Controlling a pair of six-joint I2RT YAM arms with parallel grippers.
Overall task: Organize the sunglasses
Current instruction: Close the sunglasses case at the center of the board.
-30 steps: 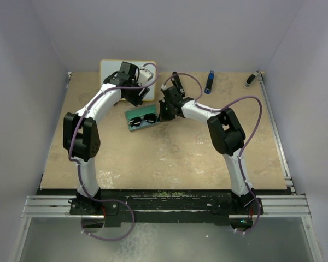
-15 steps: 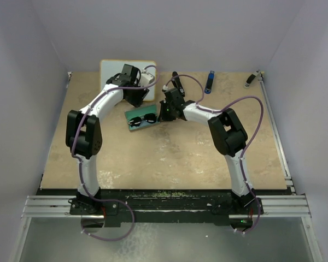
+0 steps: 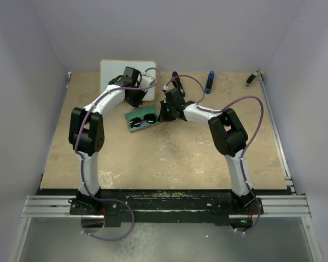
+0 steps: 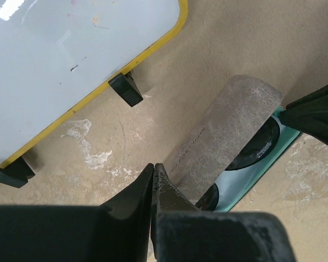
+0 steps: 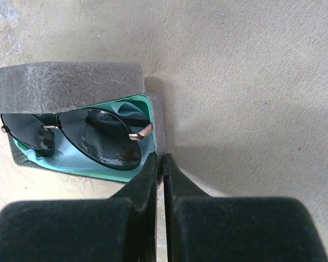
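The sunglasses point(image 5: 98, 139) lie folded inside an open grey case point(image 3: 142, 118) lined in teal, with a light-blue cloth under them. Their dark lenses point(image 4: 257, 148) show beneath the raised grey lid point(image 4: 229, 123). My left gripper point(image 4: 153, 166) is shut just behind the case. Its tips meet beside the lid's lower corner with nothing visible between them. My right gripper point(image 5: 160, 158) is shut at the case's right end, and the thin grey end wall point(image 5: 157, 123) runs down between its tips. In the top view both grippers flank the case: left gripper point(image 3: 136, 99), right gripper point(image 3: 164, 113).
A white board with a yellow rim point(image 3: 113, 70) stands on black feet point(image 4: 126, 90) right behind the left gripper. A blue object point(image 3: 209, 82) and a dark object point(image 3: 251, 79) lie at the table's far right.
The left gripper has closed from wide open to shut, and the left arm has shifted slightly right toward the case. The right arm and the case stay put.
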